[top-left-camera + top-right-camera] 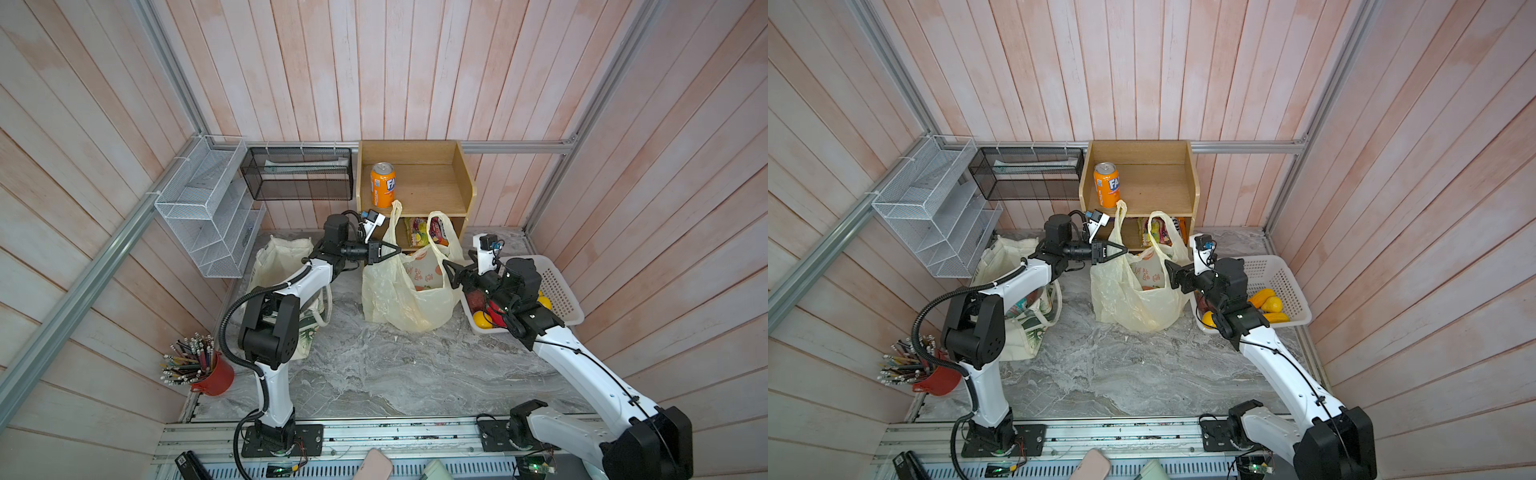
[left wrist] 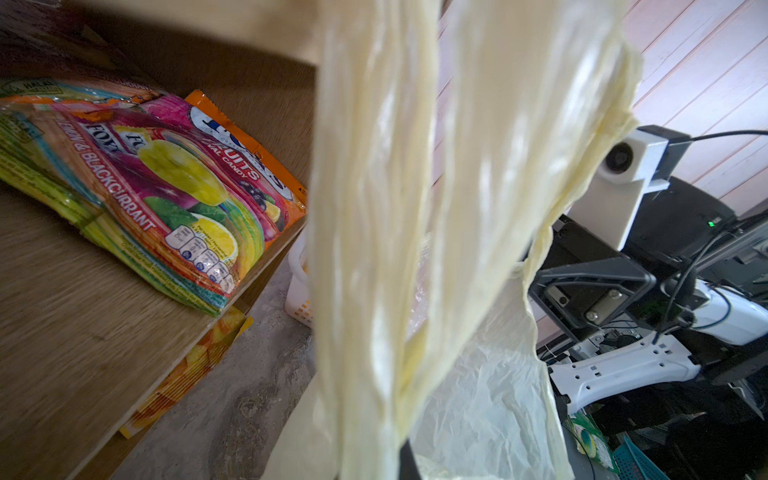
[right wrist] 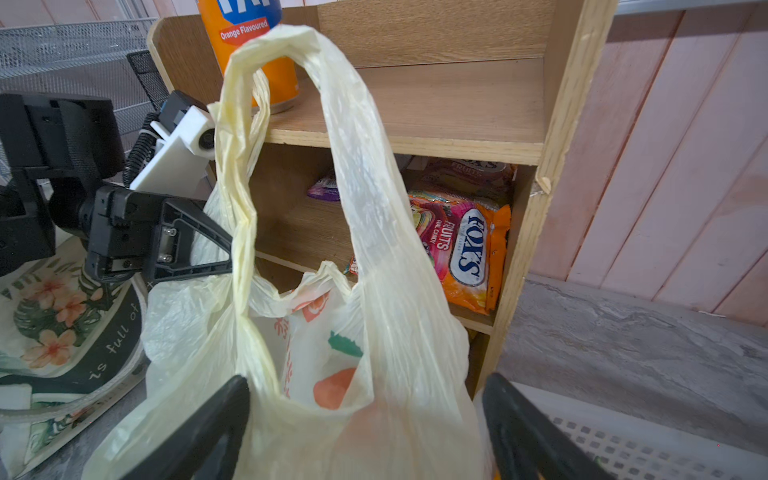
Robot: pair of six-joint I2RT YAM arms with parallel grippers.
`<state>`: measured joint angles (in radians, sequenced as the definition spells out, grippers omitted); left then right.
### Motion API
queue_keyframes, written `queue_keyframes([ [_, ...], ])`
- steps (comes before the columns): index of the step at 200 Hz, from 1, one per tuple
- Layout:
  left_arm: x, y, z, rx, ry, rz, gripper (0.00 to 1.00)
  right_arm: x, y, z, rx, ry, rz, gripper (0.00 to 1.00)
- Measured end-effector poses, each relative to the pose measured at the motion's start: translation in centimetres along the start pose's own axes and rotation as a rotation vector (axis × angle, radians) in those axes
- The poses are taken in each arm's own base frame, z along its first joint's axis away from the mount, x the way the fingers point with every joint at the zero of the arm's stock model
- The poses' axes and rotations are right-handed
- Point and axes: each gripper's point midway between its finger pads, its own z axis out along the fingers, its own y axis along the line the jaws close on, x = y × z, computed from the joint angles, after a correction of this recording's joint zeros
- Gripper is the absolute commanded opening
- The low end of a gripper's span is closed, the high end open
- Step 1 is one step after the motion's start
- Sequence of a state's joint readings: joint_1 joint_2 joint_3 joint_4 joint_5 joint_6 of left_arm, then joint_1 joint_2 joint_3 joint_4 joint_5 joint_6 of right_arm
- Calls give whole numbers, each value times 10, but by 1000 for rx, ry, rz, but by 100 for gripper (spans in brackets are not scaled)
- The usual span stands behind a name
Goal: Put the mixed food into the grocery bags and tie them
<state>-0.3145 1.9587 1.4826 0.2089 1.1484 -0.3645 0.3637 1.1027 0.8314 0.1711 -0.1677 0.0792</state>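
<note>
Currently the left gripper is pinched shut on one handle of the plastic bag, mid-table, canvas tote at its nine o'clock. The right gripper gapes wide astride the other handle, holding nothing; closing off-centre could miss the slippery film.

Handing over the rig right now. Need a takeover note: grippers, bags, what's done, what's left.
Grippers: the left gripper is shut on one handle of the plastic bag and holds it up. The right gripper is open, with its jaws on either side of the bag's other handle.
Bags: the plastic bag stands mid-table with its handles apart. The canvas tote is slumped on the left, untied.
Done: the contents of both bags are unclear from here.
Left: grip the second handle, knot the plastic bag, then tie the tote.
</note>
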Motion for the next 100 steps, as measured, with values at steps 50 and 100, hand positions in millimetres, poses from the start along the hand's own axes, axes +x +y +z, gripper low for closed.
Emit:
queue_keyframes([
  [50, 0, 0, 0, 1, 0, 2, 0, 14, -24, 13, 46, 47, -8, 80],
  [100, 0, 0, 0, 3, 1, 0, 0, 2, -35, 23, 0, 35, -2, 48],
])
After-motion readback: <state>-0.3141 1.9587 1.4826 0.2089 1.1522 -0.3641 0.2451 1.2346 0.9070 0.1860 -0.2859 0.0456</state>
